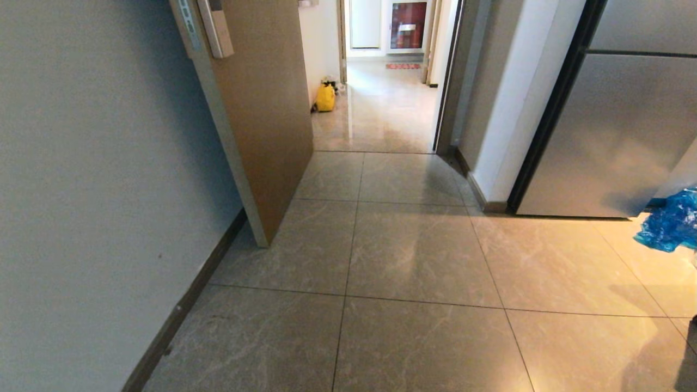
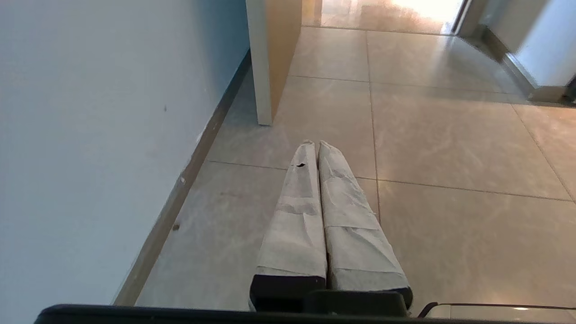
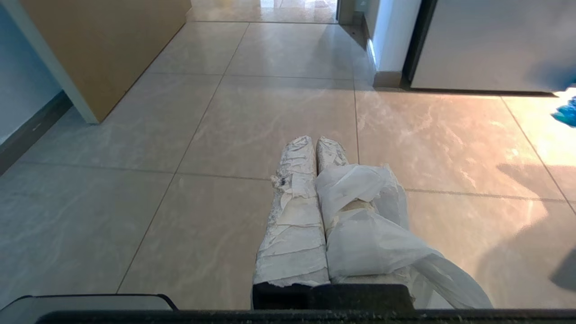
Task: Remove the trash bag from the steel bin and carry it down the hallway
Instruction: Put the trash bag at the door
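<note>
A white, thin plastic trash bag [image 3: 373, 225] is pinched in my right gripper [image 3: 315, 140], which is shut on it. The bag drapes over one tape-wrapped finger and trails off past the wrist. Beneath it lies the dull grey tiled floor of the room. My left gripper [image 2: 315, 144] is shut with nothing in it, and hangs low over the floor near the left wall. Neither gripper shows in the head view. The hallway [image 1: 381, 109] with glossy tiles lies ahead through the doorway. The steel bin is out of view.
A brown door [image 1: 267, 125] stands open on the left of the doorway, against the grey wall [image 1: 81, 190]. A steel-fronted fridge [image 1: 615, 136] and a white wall corner [image 1: 501, 136] flank the right. Crumpled blue plastic [image 1: 670, 220] shows at the right edge. A yellow bag [image 1: 325, 98] sits in the hallway.
</note>
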Robot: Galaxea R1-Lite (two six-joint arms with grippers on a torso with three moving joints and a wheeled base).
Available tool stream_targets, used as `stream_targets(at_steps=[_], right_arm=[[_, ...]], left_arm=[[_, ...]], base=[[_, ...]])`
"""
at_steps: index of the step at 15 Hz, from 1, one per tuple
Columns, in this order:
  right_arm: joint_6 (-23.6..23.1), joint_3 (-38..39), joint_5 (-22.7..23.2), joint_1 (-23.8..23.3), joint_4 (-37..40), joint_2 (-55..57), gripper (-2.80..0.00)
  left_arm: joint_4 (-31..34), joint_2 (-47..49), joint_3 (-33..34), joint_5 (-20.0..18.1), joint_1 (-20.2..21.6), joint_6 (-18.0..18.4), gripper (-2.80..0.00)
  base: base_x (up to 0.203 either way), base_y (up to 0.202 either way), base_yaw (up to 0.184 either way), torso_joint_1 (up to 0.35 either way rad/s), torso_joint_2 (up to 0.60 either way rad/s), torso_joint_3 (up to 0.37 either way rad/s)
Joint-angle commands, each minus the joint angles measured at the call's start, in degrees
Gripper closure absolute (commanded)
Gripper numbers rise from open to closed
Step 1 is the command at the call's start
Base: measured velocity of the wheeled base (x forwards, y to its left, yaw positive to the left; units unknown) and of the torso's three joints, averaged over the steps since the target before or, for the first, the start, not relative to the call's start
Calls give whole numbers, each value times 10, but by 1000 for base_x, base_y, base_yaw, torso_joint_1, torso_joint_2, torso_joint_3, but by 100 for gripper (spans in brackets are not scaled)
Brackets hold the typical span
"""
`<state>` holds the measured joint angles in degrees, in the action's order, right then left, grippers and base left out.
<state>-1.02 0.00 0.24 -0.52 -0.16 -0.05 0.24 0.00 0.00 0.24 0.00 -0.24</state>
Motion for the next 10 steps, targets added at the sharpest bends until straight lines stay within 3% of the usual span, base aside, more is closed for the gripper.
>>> stream_targets(at_steps=[1,10], right_arm=[[0,1,0,0,0,0,0],[0,1,0,0,0,0,0]], left_arm=[[0,0,0,0,0,0,0],[0,0,0,0,0,1,0]], base=[[188,0,-1,5,0,8],[190,0,0,2,3,2]])
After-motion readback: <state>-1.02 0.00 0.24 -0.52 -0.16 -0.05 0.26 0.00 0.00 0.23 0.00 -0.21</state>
